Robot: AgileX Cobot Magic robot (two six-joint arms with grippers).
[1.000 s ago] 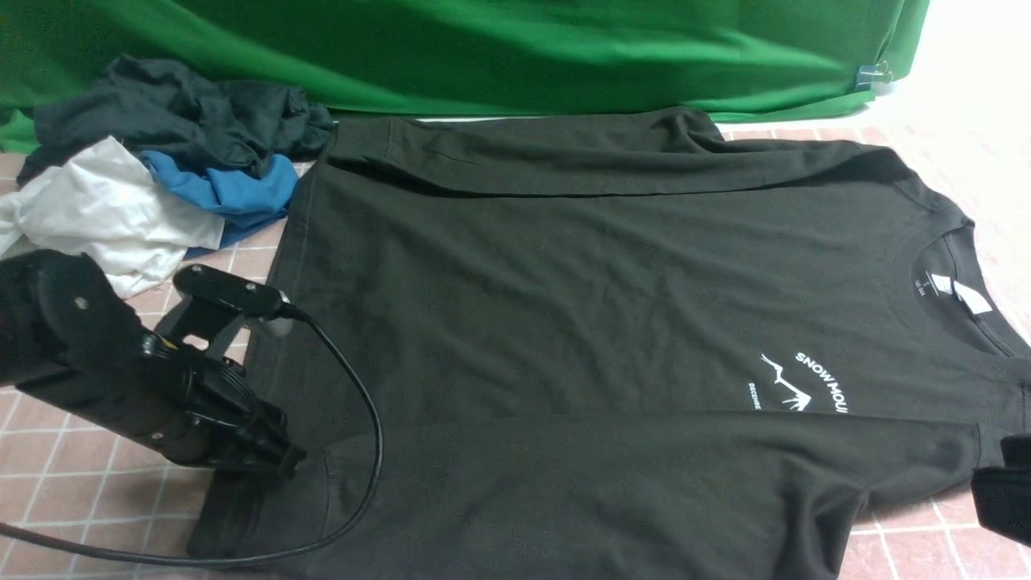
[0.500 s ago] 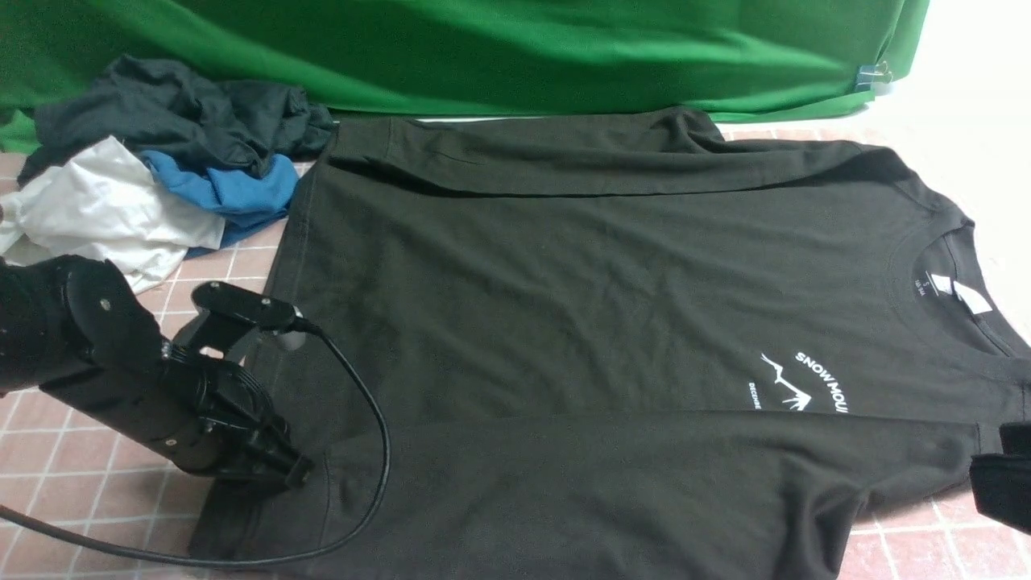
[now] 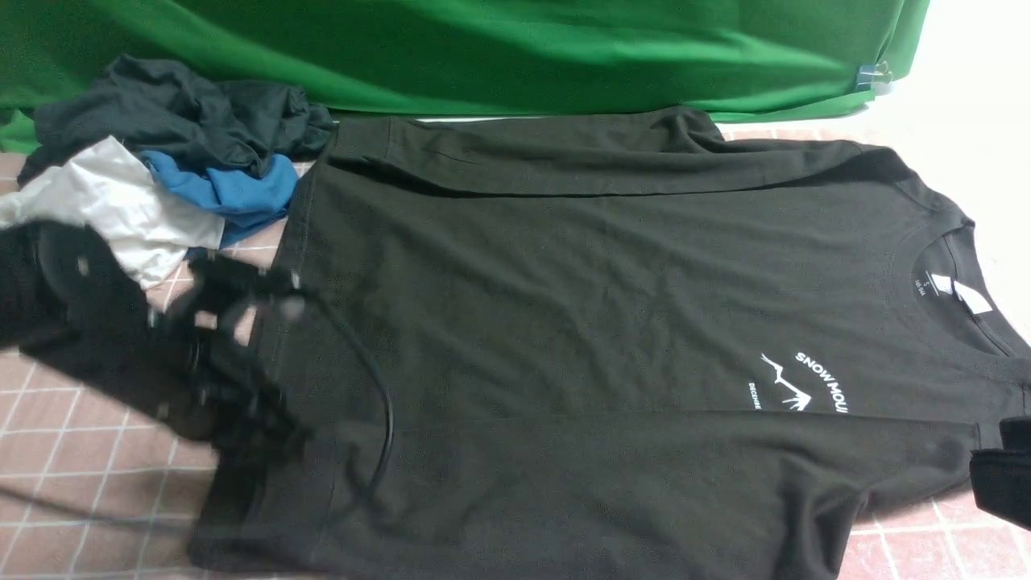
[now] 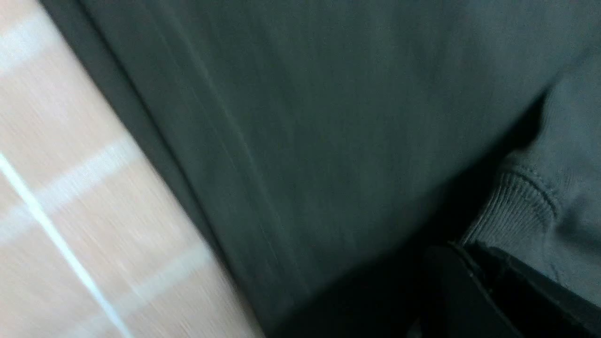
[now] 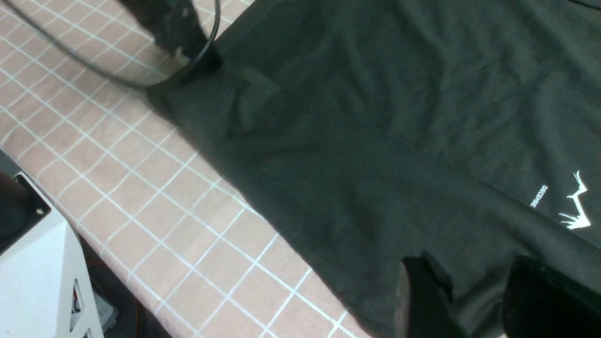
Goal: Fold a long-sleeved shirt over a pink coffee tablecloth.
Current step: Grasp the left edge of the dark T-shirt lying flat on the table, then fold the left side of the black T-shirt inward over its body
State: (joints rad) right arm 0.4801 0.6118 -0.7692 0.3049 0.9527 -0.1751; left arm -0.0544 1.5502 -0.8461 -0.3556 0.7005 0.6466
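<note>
The black long-sleeved shirt (image 3: 564, 306) lies spread flat on the pink coffee tablecloth (image 3: 80, 467), collar to the right and hem to the left, with both sleeves folded in across the body. My left gripper (image 3: 278, 439) is blurred with motion at the shirt's near left corner. Its jaws are shut on the ribbed cuff (image 4: 512, 211). My right gripper (image 3: 999, 475) sits at the near right shoulder. In the right wrist view, shirt fabric (image 5: 399, 117) fills the gap between the right gripper's (image 5: 474, 291) two dark fingers.
A pile of black, white and blue clothes (image 3: 153, 161) lies at the far left, against the green backdrop (image 3: 483, 56). The left arm's black cable (image 3: 387, 427) loops over the shirt's near left part. A white machine part (image 5: 37, 281) stands beyond the table's near edge.
The left gripper has closed on the near sleeve's cuff, and the arm has begun to rise and shift away from me. The right gripper has not moved.
</note>
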